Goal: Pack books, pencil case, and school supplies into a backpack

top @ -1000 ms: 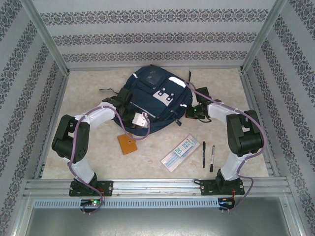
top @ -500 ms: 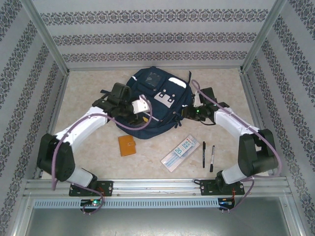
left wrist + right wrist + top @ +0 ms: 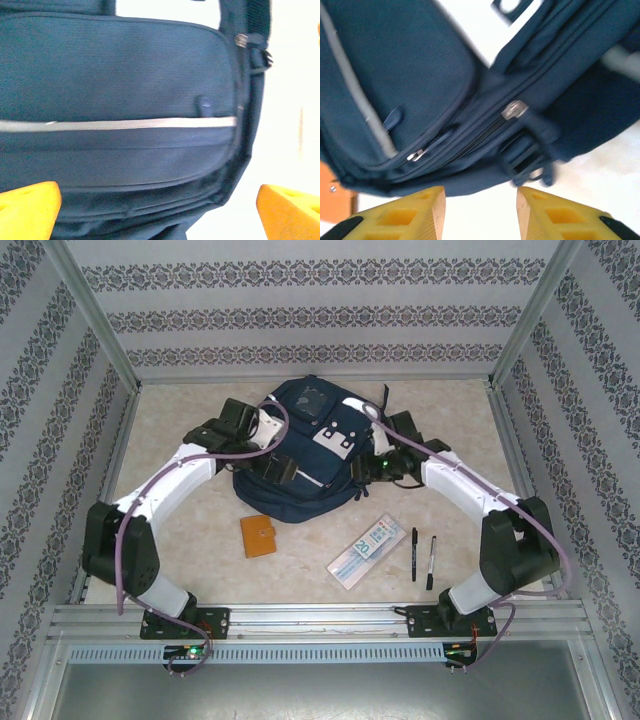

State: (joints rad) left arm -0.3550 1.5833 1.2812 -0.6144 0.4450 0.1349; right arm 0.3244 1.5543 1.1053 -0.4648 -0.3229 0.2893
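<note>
Left claw (image 3: 157, 215) spread wide, empty, over the backpack (image 3: 125, 75).

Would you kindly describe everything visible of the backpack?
The backpack is a large navy fabric bag with white patches, a thin pale stripe and front zip pockets; the zips in view look closed. It lies flat, front up, at the far middle of the table. The left gripper and right gripper hover open at its sides; contact is unclear.
</note>
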